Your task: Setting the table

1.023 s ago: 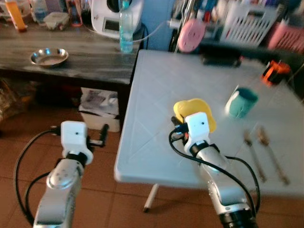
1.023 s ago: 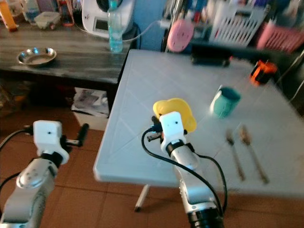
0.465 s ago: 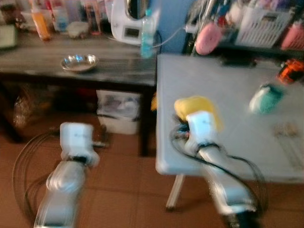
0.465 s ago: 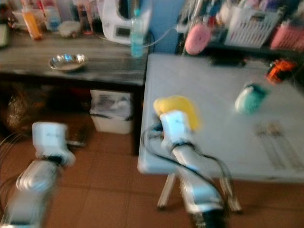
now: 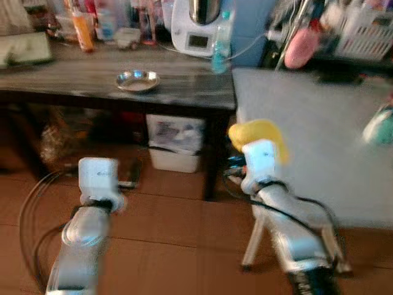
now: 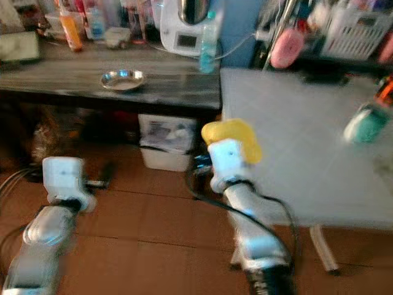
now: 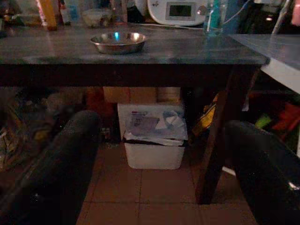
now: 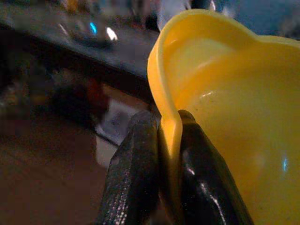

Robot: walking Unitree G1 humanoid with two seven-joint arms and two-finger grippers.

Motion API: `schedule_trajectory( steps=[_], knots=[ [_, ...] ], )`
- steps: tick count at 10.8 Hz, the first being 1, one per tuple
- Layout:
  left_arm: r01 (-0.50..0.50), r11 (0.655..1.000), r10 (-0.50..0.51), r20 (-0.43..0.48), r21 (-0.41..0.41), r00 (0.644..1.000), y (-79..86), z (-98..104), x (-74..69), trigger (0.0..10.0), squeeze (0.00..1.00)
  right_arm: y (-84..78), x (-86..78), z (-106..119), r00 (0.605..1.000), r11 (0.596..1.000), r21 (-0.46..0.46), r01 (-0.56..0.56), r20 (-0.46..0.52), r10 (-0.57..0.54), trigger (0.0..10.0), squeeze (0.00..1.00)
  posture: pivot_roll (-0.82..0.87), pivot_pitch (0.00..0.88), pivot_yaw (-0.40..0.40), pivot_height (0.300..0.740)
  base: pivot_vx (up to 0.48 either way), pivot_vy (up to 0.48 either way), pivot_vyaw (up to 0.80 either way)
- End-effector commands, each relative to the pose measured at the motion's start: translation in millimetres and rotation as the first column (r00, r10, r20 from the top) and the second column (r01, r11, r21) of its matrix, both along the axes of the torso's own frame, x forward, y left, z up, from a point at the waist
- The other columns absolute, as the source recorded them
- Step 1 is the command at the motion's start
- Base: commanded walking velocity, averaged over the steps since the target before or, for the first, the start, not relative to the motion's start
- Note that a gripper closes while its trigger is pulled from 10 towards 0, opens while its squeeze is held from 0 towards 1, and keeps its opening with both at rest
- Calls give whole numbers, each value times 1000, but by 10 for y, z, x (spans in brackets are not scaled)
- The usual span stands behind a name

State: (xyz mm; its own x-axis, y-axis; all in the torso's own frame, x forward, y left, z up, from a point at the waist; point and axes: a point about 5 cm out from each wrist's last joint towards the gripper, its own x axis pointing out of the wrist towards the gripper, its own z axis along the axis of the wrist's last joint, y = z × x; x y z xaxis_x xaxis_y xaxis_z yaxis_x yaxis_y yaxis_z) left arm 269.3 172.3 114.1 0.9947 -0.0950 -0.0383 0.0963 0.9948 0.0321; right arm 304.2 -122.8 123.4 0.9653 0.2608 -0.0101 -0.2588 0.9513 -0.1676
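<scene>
My right gripper (image 8: 169,136) is shut on the rim of a yellow bowl (image 8: 225,103), one finger inside the rim and one outside. In the head views the yellow bowl (image 5: 258,134) hangs in the air by the left edge of the white table (image 5: 319,141). A teal cup (image 6: 366,123) stands at the table's right side, blurred. My left gripper (image 7: 159,178) is open and holds nothing, at about table height over the tiled floor, facing the dark wooden side table (image 7: 140,49). A steel bowl (image 5: 137,80) sits on that side table.
A white appliance (image 5: 195,27), a water bottle (image 5: 220,43), an orange bottle (image 5: 82,26) and jars crowd the side table's back. A white bin (image 7: 154,136) with papers stands under it. Pink things and a white basket lie behind the white table.
The whole picture has slid to the right, so the camera has turned left. The bowl remains in my right gripper. The left arm has risen a little.
</scene>
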Motion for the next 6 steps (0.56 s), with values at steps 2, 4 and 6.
schedule_trajectory(
  steps=[2, 4, 6],
  knots=[
    [-11, 1000, 11, 19, 10, 1000, 52, 49, 39, 10000, 0, 56, 35, 87, 999, 1000, 0, -11, 39, 11, 10000, 0, 153, 1, -55, 740, 0, 480, 0],
    [-8, 1000, 8, 20, 13, 1000, 45, 50, 47, 10000, 0, 74, 57, 93, 999, 1000, -11, -23, 44, 23, 10000, 0, 156, 0, -60, 740, 0, 480, 0],
    [-16, 1000, 15, 16, 14, 1000, 50, 45, 45, 10000, 0, 68, 70, 94, 999, 1000, -16, -23, 46, 24, 10000, 0, 161, 0, -63, 740, 0, 480, 0]
  ],
)
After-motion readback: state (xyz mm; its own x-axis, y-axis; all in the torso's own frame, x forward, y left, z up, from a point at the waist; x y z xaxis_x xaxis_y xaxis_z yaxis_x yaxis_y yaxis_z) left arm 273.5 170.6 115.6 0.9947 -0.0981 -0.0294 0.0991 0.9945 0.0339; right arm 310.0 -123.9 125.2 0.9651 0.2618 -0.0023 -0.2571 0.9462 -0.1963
